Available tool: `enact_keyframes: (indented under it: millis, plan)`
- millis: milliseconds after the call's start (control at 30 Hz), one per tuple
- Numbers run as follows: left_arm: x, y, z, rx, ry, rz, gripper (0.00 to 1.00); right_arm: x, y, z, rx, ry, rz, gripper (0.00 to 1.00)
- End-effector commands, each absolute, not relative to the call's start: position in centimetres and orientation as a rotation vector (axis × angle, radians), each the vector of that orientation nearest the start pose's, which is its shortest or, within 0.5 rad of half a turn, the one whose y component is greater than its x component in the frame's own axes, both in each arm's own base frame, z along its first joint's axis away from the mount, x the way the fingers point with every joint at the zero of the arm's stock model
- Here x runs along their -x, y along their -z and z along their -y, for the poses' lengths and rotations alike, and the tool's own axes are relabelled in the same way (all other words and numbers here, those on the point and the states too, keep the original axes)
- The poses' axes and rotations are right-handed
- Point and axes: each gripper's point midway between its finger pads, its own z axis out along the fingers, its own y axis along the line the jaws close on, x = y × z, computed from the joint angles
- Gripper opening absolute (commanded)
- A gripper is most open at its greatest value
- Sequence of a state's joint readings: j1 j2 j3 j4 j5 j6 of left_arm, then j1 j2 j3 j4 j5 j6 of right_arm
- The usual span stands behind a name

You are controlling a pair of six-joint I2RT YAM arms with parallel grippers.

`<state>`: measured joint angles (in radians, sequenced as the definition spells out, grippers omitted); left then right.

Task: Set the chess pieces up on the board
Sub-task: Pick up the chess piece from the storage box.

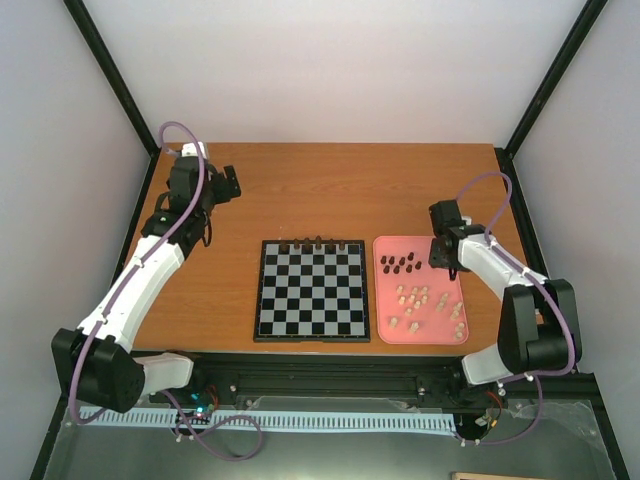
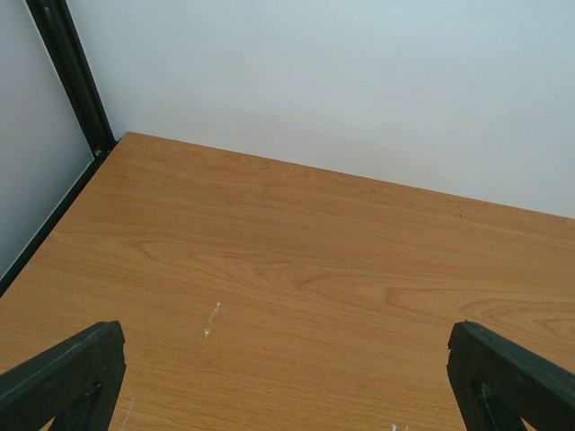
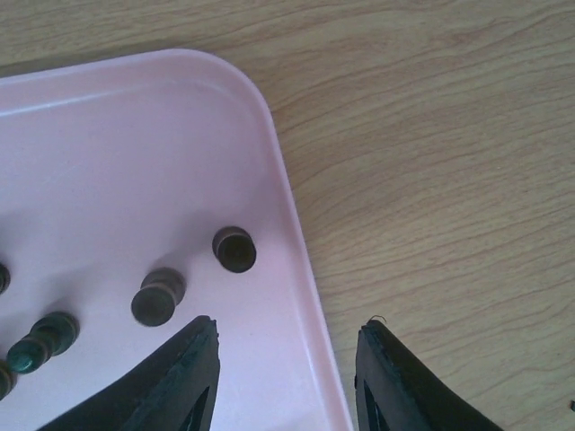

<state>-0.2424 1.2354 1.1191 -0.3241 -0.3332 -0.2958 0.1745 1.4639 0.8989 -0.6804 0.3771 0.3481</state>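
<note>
The flat black-and-silver checkered chessboard (image 1: 310, 295) sits at the middle of the orange-brown wooden table's (image 1: 300, 190) near edge. It's got a row of dark brown chess pieces (image 1: 316, 243) standing along its far edge.

Just beside the board, on its right, is a pink rounded rectangular tray (image 1: 420, 341). More of the dark ones are bunched in the tray's far left corner, and the pale beige wooden chess pieces (image 1: 425, 305) are scattered over its near half.

The right gripper (image 1: 447, 262) hangs over the tray's far right corner. On its wrist cam the 2 fingers (image 3: 180, 377) are spread a bit and straddle the tray's rim with nothing pinched between them. 3 dark pieces sit on the tray just left of the tips.

The left gripper (image 1: 228, 185) is way off near the table's far left corner. Its fingers are spread wide over bare wood, holding nothing.
</note>
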Motion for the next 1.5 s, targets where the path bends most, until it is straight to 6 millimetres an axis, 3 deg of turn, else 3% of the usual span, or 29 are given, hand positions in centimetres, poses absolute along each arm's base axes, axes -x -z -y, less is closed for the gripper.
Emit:
enact_keyframes:
  millis: [0,367,833,1200,1467]
  plan:
    - [-40.4,-30.5,4.7,0.256,0.051,-1.932,1.0,-32.4,-8.0,1.7,-0.376,0.322,-2.622,0.42]
    - [-40.7,-30.3,4.6,0.257,0.043,-1.935,1.0,-34.2,-6.2,0.8,-0.346,0.178,-2.654,0.39]
    - [-40.8,-30.2,4.6,0.257,0.035,-1.939,1.0,-35.0,-4.8,1.4,-0.365,0.165,-2.679,0.33]
    - [-40.8,-30.2,4.5,0.26,0.033,-1.939,1.0,-35.4,-4.4,1.4,-0.366,0.155,-2.687,0.24]
    - [-40.8,-30.2,4.5,0.26,0.027,-1.938,1.0,-35.6,-3.7,1.5,-0.367,0.157,-2.702,0.24]
